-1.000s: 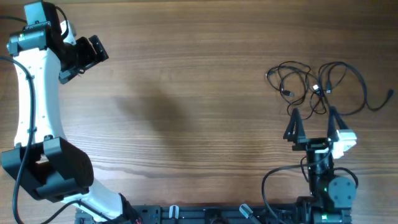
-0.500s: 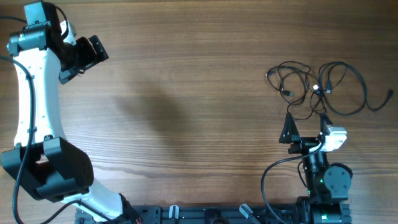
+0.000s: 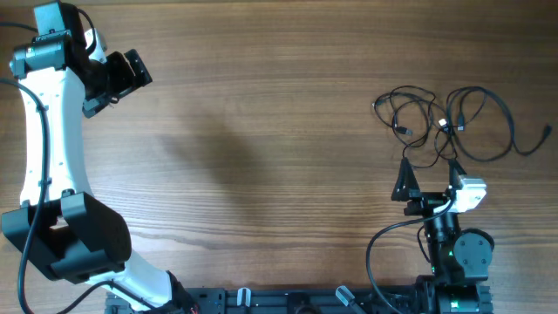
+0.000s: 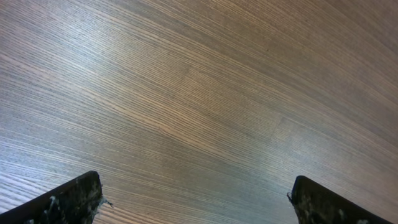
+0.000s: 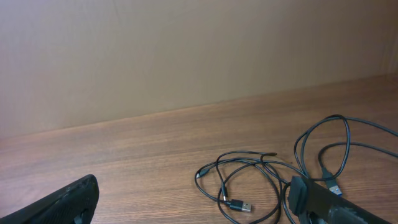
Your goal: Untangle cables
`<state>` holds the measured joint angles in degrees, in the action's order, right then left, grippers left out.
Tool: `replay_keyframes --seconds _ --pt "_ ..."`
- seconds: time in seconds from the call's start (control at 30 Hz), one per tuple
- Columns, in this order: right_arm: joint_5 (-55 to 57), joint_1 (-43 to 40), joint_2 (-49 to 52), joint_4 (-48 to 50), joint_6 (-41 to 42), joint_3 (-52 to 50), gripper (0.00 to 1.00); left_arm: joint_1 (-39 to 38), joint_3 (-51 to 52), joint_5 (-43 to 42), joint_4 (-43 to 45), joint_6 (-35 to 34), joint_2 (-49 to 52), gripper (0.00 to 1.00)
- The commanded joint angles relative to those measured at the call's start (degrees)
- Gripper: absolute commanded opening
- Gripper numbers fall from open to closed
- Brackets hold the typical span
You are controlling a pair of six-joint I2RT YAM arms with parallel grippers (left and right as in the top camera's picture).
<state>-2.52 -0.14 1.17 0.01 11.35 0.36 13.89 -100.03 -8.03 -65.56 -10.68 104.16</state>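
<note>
The cables (image 3: 445, 122) are thin black cords with small plug ends, lying tangled in loose loops at the far right of the wooden table (image 3: 279, 131). My right gripper (image 3: 429, 173) is open and empty, just in front of the tangle. In the right wrist view its jaws (image 5: 193, 208) are spread wide. The cables (image 5: 261, 177) lie ahead between them, and a USB plug (image 5: 241, 205) sits near the right finger. My left gripper (image 3: 122, 85) is open and empty at the far left back, far from the cables. The left wrist view (image 4: 199, 199) shows only bare wood.
A plain beige wall (image 5: 186, 56) stands behind the table's far edge. One cable end (image 3: 545, 133) reaches close to the table's right edge. The arm bases and their thicker black wiring (image 3: 384, 253) sit along the front edge.
Since a second ago my right gripper has turned and shifted slightly left in front of the tangle. Nothing has moved in the last half second. The left arm and the cables are unchanged.
</note>
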Motion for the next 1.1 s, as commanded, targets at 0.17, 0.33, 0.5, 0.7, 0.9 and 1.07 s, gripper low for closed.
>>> replay_keyframes --seconds 0.17,0.33,0.5,0.7,0.9,1.07 --pt "-0.11 0.28 -0.96 0.11 0.68 -0.07 1.00 0.26 -0.37 -0.46 0.02 -0.50 0.00 1.00" --pt "-0.09 0.28 -0.96 0.11 0.68 -0.07 1.00 0.20 -0.37 -0.46 0.02 -0.50 -0.02 1.00" --pt "-0.09 0.28 -0.96 0.11 0.68 -0.07 1.00 0.00 -0.37 -0.46 0.02 -0.50 -5.38 1.00" --pt "-0.09 0.28 -0.96 0.11 0.68 -0.07 1.00 -0.04 -0.37 0.11 -3.06 -0.28 -15.56 1.00" --pt "-0.09 0.31 -0.96 0.11 0.68 -0.07 1.00 -4.44 6.95 -0.07 8.31 1.46 -17.18 1.00" --pt "-0.09 0.28 -0.96 0.11 0.68 -0.07 1.00 -8.26 19.69 -0.09 24.70 1.46 -17.44 1.00"
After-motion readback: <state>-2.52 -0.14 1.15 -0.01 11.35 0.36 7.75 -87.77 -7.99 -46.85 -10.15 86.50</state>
